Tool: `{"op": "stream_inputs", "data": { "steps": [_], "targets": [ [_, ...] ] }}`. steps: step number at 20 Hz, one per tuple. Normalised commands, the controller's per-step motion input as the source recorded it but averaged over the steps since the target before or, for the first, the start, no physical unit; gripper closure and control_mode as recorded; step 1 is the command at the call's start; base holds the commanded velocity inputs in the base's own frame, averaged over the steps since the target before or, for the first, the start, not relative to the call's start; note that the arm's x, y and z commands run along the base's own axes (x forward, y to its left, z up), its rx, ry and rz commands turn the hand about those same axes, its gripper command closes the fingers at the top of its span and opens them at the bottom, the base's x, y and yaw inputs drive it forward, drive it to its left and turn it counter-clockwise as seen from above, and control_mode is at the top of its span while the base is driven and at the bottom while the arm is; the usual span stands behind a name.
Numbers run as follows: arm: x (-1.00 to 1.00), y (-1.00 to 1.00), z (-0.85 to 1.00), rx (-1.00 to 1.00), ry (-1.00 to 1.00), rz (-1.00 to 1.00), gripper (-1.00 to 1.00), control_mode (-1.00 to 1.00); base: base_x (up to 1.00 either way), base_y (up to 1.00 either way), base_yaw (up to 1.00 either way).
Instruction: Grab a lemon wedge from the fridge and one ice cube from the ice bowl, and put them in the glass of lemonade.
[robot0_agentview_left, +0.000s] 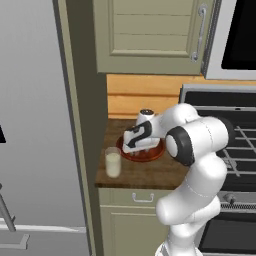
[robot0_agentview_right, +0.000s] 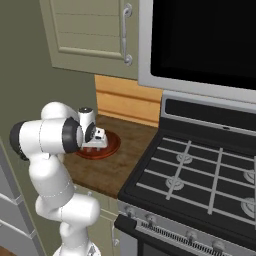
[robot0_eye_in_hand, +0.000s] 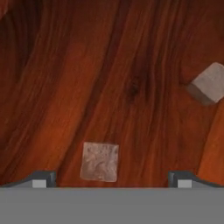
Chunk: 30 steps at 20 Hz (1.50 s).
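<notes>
My gripper (robot0_eye_in_hand: 112, 180) hangs open, low inside the dark reddish-brown ice bowl (robot0_eye_in_hand: 131, 65). A pale square ice cube (robot0_eye_in_hand: 99, 161) lies on the bowl's floor between my two fingertips (robot0_eye_in_hand: 41, 179), nearer the left one. A second cube (robot0_eye_in_hand: 209, 83) rests off to the right. From the left base view, the gripper (robot0_agentview_left: 141, 148) dips into the ice bowl (robot0_agentview_left: 154, 156) on the wooden counter. The glass of lemonade (robot0_agentview_left: 113, 162) stands just left of the bowl, near the counter's front edge. The grey fridge (robot0_agentview_left: 30, 125) fills the left side. The lemon wedge is out of view.
A gas stove (robot0_agentview_right: 200, 180) adjoins the counter (robot0_agentview_left: 145, 175) on the right, with a black-fronted microwave (robot0_agentview_right: 205, 40) above it. Beige wall cabinets (robot0_agentview_left: 150, 35) hang over the counter. A tall olive panel (robot0_agentview_left: 82, 125) separates the counter from the fridge.
</notes>
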Motion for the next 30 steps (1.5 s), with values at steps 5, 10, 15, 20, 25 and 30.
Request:
{"op": "stream_inputs", "data": {
  "steps": [5,10,15,20,25,30],
  "targets": [
    [0.28,-0.02,-0.08,0.00,-0.07,0.06,-1.00,-1.00,0.00,0.00,0.00],
    [0.23,-0.14,-0.08,0.00,-0.05,0.05,-1.00,-1.00,0.00,0.00,0.00],
    [0.00,-0.13,0.00,0.00,0.00,0.05,-1.00,-1.00,0.00,0.00,0.00],
    [0.00,-0.02,0.02,0.00,0.01,0.04,-1.00,-1.00,0.00,0.00,0.00],
    [-0.01,0.00,0.00,0.00,0.01,0.00,-1.00,-1.00,0.00,0.00,0.00],
    [-0.06,0.03,-0.01,0.00,0.00,0.00,-1.00,-1.00,0.00,0.00,0.00]
  ]
}}
